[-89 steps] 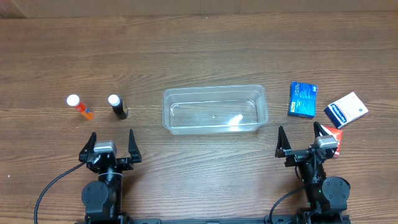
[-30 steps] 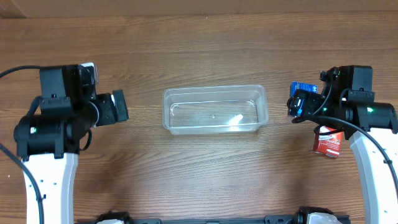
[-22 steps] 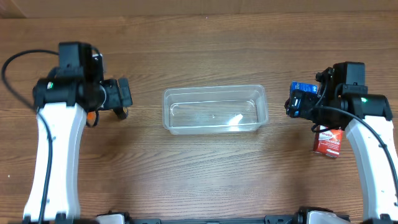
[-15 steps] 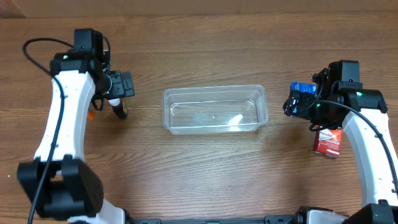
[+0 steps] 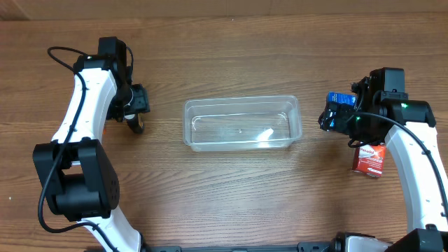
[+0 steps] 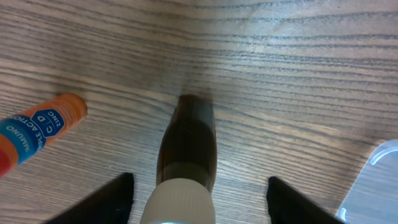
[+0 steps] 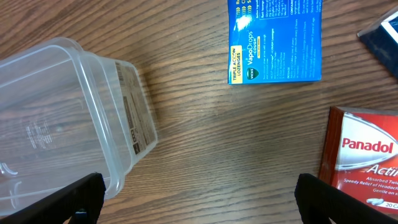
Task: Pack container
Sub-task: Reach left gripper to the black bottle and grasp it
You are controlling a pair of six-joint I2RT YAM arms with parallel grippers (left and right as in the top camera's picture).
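Observation:
The clear plastic container point(image 5: 241, 124) lies empty at the table's middle. My left gripper point(image 5: 135, 112) is closing and hangs over a dark bottle with a white cap point(image 5: 138, 127). In the left wrist view the bottle point(image 6: 186, 143) stands between the spread fingers point(image 6: 200, 182), untouched. My right gripper point(image 5: 330, 120) is open and empty, between the container's right end and a blue VapoDrops box point(image 5: 341, 99). In the right wrist view its fingers point(image 7: 199, 190) hang over bare wood, with the container point(image 7: 62, 124) to the left and the blue box point(image 7: 277, 40) ahead.
An orange tube point(image 6: 37, 127) lies left of the dark bottle, mostly hidden under the left arm in the overhead view. A red Panadol box point(image 5: 369, 159) lies right of my right gripper and shows in the right wrist view point(image 7: 364, 155). A dark-blue box corner point(image 7: 382, 34) lies beyond it.
Both arms rose from their rest pose and reached out. The left arm swung over the dark bottle. The right arm settled beside the blue box and has held still for the last half second.

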